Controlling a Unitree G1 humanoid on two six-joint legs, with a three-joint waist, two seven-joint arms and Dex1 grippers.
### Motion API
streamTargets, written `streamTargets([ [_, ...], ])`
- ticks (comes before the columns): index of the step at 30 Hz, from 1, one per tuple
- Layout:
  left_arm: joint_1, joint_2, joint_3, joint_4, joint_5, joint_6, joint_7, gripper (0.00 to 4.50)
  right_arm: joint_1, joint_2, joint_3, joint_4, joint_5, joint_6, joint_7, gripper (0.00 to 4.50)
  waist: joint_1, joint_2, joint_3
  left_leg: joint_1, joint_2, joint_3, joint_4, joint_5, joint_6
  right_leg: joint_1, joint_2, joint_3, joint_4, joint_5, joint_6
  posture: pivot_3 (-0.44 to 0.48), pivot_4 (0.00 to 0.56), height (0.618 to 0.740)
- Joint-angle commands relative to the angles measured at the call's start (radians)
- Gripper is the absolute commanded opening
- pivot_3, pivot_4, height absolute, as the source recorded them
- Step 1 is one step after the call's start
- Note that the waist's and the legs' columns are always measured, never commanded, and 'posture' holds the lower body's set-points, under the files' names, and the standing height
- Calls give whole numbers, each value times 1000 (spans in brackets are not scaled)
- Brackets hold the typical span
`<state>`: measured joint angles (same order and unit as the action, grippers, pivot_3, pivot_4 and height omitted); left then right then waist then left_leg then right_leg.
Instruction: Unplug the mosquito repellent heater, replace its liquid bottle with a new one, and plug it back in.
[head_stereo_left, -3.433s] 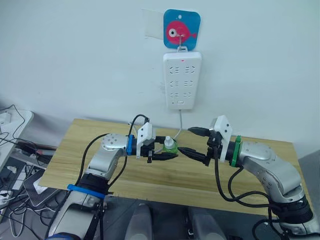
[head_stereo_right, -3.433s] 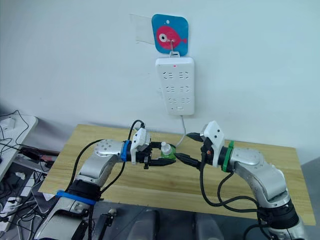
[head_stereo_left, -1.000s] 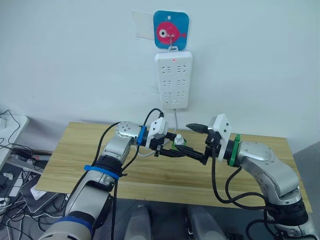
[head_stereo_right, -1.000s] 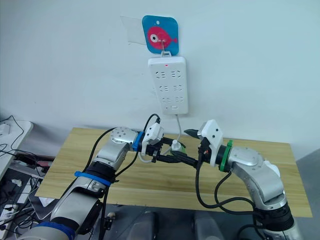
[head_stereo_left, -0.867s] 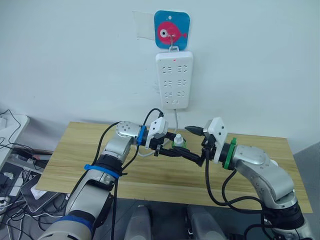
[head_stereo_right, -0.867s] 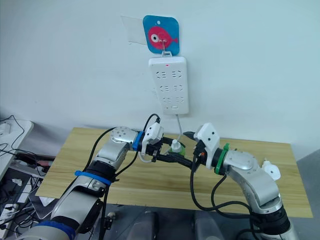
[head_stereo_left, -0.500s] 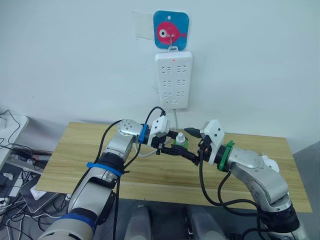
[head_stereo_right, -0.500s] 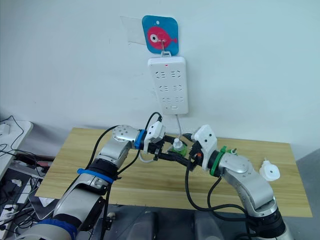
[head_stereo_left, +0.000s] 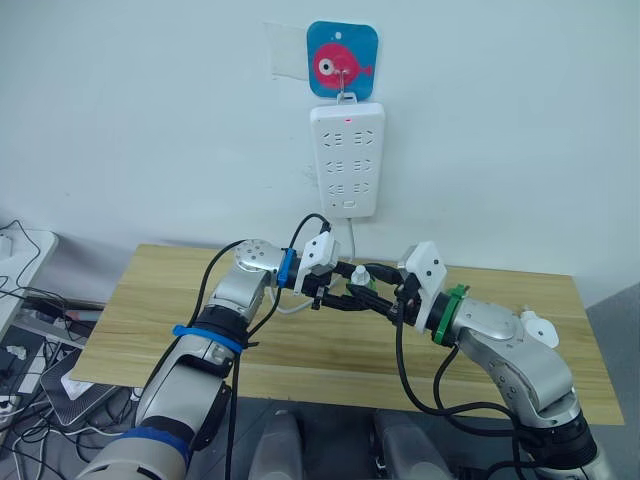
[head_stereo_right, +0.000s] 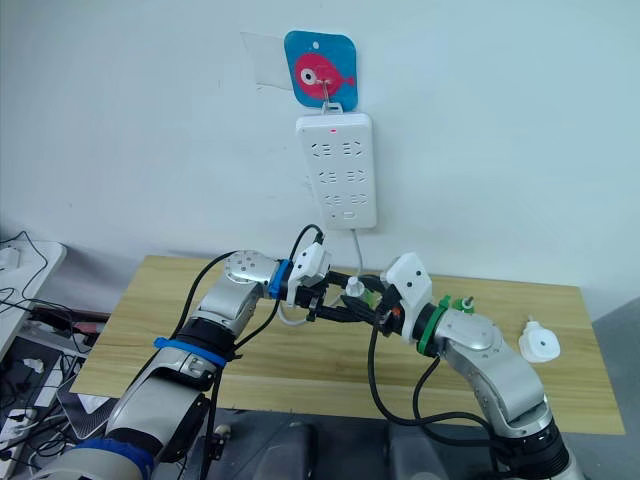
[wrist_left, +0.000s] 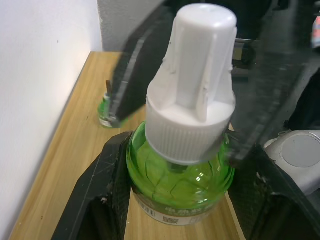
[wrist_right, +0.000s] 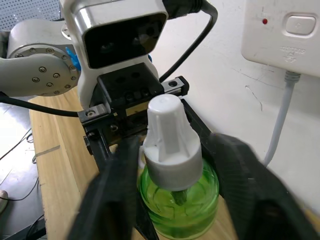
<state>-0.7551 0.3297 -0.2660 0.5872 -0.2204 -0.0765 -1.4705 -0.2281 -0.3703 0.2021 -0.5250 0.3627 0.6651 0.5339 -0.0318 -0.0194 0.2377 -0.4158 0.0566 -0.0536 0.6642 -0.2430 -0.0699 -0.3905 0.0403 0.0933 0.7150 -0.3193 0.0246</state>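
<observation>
Right gripper (head_stereo_right: 372, 296) had hardly moved since half a second before, only closing its fingers astride the capped bottle.

1. New bottle (wrist_left: 183, 165), green, white cap (wrist_right: 171, 143): clamped by its body between the fingers (wrist_left: 102, 192) of the left gripper (head_stereo_left: 345, 298), held above the table (head_stereo_left: 150, 290).
2. Right gripper: closing, one finger (wrist_right: 116, 192) either side of the cap, contact not discernible.
3. Old liquid bottle (wrist_left: 105, 108), uncapped: upright on the table beyond the left gripper, near the wall.
4. Heater (head_stereo_right: 541, 345): on the table, beside the right arm's elbow.
5. Power strip (head_stereo_left: 347, 160): on the wall above both grippers.
</observation>
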Motion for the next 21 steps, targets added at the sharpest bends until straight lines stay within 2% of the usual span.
streamTargets([
  [1, 10, 7, 22, -47, -10, -15, -3, 2256, -6, 6, -1, -19, 7, -22, 6, 1075, 0, 0, 0, 0, 0, 0, 0, 0, 0, 0, 0, 0, 0, 0, 0, 44, 152, 740],
  [4, 20, 7, 19, -62, -15, -8, -10, 2256, -16, -3, -2, -12, 17, -26, 27, 1077, 0, 0, 0, 0, 0, 0, 0, 0, 0, 0, 0, 0, 0, 0, 0, 41, 146, 740],
  [6, 30, 10, 14, -77, -23, -4, -28, 2256, -55, -25, -1, 6, 47, -28, 97, 1077, -1, 0, -1, 0, 0, 0, 0, 0, 0, 0, 0, 0, 0, 0, 0, 38, 145, 740],
  [12, 69, 37, -11, -166, -56, 28, -121, 2256, -258, -170, 84, 237, 47, -196, 539, 1077, 0, 0, -3, 1, 0, 0, 0, 0, 0, 0, 0, -1, 0, 0, 0, 37, 126, 740],
  [15, 83, 54, -38, -221, -71, 52, -144, 2256, -410, -171, 143, 439, 33, -295, 759, 1077, -4, 0, -4, 1, 0, 0, 0, 0, 0, 0, 0, -1, 0, 0, 0, 59, 124, 740],
  [21, 95, 45, -37, -246, -64, 76, -138, 2256, -512, -110, 137, 649, -4, -382, 838, 1077, 3, 0, -6, 0, 1, -2, 0, 3, -3, 0, -1, -4, 0, 0, 0, 81, 129, 740],
])
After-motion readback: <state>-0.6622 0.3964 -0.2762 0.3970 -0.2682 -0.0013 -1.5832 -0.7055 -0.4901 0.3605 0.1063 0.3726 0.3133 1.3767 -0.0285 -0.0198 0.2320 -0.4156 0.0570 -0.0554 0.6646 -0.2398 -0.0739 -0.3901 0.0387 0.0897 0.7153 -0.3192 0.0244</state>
